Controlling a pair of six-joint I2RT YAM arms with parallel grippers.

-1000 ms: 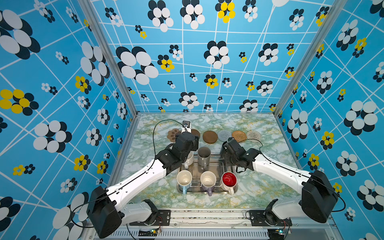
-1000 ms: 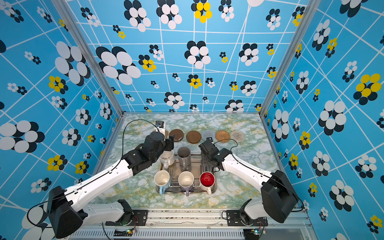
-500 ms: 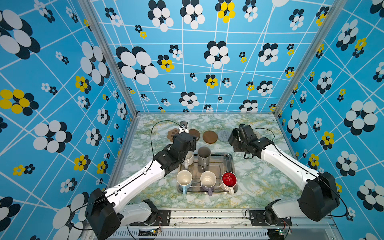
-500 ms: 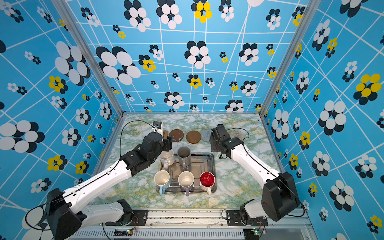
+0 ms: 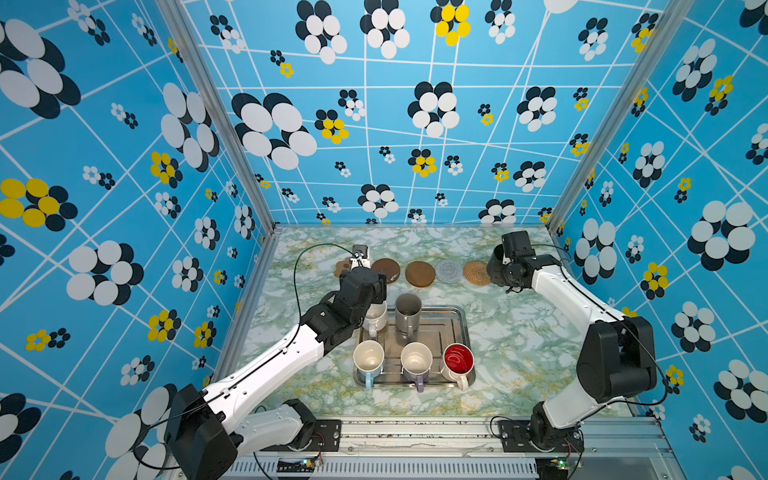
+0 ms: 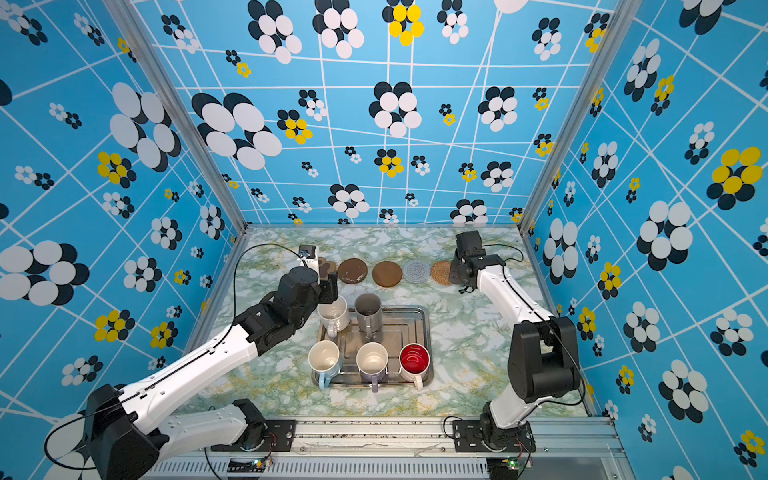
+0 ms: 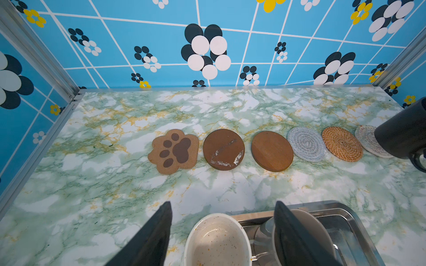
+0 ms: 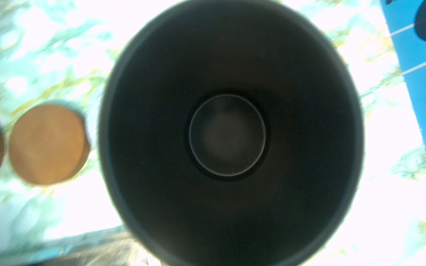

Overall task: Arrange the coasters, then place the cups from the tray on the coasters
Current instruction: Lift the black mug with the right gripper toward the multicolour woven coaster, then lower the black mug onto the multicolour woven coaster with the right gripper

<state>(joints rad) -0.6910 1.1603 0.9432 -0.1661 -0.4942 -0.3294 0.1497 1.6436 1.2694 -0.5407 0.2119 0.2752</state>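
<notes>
The coasters lie in a row at the back: paw (image 7: 174, 149), two brown discs (image 7: 223, 149) (image 7: 272, 150), grey-white woven (image 7: 306, 144), tan rattan (image 7: 342, 144) and a pale woven one (image 7: 366, 141). My right gripper (image 5: 506, 270) is shut on the tall black mug (image 5: 495, 266) (image 8: 228, 135), which hangs at the pale coaster and hides part of it. My left gripper (image 7: 223, 203) stands open and empty, high above the cream-white mug (image 7: 216, 241) at the tray's (image 5: 459, 328) back left corner. The grey (image 5: 408, 313), light blue (image 5: 368, 359), lilac (image 5: 415, 361) and red-inside (image 5: 458, 360) mugs stand in the tray.
Blue flowered walls close in the marble table on three sides. The left arm (image 5: 270, 365) lies across the table's left front. The right arm (image 5: 569, 299) runs along the right side. A black cable (image 5: 299, 266) loops above the left wrist.
The right arm has carried the black mug from the tray's back right, out to the right end of the coaster row. The left gripper has stayed open and empty, high above the cream-white mug.
</notes>
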